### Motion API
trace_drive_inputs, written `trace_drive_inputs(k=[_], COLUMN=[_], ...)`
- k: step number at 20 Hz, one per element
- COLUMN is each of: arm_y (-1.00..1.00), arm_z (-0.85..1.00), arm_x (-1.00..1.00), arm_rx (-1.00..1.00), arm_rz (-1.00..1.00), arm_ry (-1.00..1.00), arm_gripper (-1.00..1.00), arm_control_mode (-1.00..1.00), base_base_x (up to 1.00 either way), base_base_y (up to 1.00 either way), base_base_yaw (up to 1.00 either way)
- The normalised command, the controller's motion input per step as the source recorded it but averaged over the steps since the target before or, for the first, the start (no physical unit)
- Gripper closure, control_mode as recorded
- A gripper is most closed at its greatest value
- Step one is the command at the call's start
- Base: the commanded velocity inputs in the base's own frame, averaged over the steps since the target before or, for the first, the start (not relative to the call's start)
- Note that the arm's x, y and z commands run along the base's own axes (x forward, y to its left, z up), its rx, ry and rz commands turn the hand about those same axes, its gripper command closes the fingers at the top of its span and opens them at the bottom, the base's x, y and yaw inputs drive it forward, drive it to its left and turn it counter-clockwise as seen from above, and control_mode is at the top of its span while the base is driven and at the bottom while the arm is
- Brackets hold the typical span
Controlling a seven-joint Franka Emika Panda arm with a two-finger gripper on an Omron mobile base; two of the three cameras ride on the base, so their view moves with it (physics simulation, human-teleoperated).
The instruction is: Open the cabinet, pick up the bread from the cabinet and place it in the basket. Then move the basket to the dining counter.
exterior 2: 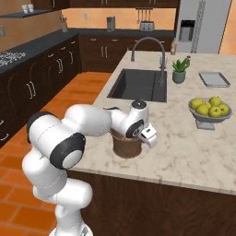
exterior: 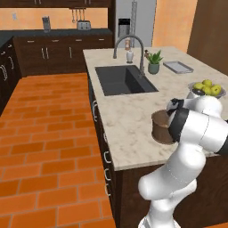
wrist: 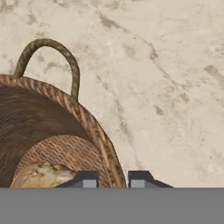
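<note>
My gripper (wrist: 112, 179) sits right at the rim of the basket (wrist: 52, 127), one fingertip (wrist: 86, 179) inside the wall and the other outside it, so the woven rim runs down between them; the tips stand a little apart, and I cannot tell whether they are pressing the rim or just straddling it. Looking along my fingers, I see down into the basket, where the bread (wrist: 41, 175) lies on the woven bottom, a pale golden lump partly hidden by my gripper. A thin arched handle (wrist: 52, 57) stands up from the far side of the rim. Beyond the basket the counter (wrist: 166, 78) is pale, veined stone. From the right, my gripper (exterior 2: 146, 137) hangs over the near right edge of the basket (exterior 2: 125, 146), which stands upright on the counter (exterior 2: 184, 152) close to its front edge, my forearm crossing above it. From the left, the basket (exterior: 159, 129) is half covered by my wrist. Farther along the top lies the black sink (exterior 2: 140, 85) with its arched faucet (exterior 2: 148, 48); to the right of it are a small potted plant (exterior 2: 180, 69), a flat grey tray (exterior 2: 214, 79) and a bowl (exterior 2: 209, 110) of yellow-green fruit, all well apart from the basket.
</note>
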Motion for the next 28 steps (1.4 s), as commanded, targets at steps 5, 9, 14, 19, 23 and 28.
trace_drive_inputs(k=[5,9,14,19,23,28], arm_y=[0.0,0.0,0.14,0.84,0.95,0.61], arm_z=[0.27,0.6,0.65,0.28,0.73,0.9], arm_x=[-0.1,-0.54,-0.89,-1.0,-1.0,-1.0], arm_rx=[0.05,0.1,0.08,0.07,0.0,0.03], arm_rz=[0.0,0.0,0.02,0.01,0.02,0.16], arm_ry=[-0.05,-0.13,-0.25,-0.38,-0.12,-0.07], arm_gripper=[-1.0,-1.0,-1.0,-1.0,-1.0,-1.0], arm_control_mode=[-1.0,-1.0,-1.0,-1.0,-1.0,-1.0], base_base_x=[0.0,0.0,0.0,0.0,0.0,0.0], base_base_y=[0.0,0.0,0.0,0.0,0.0,0.0], base_base_yaw=[0.0,0.0,0.0,0.0,0.0,0.0])
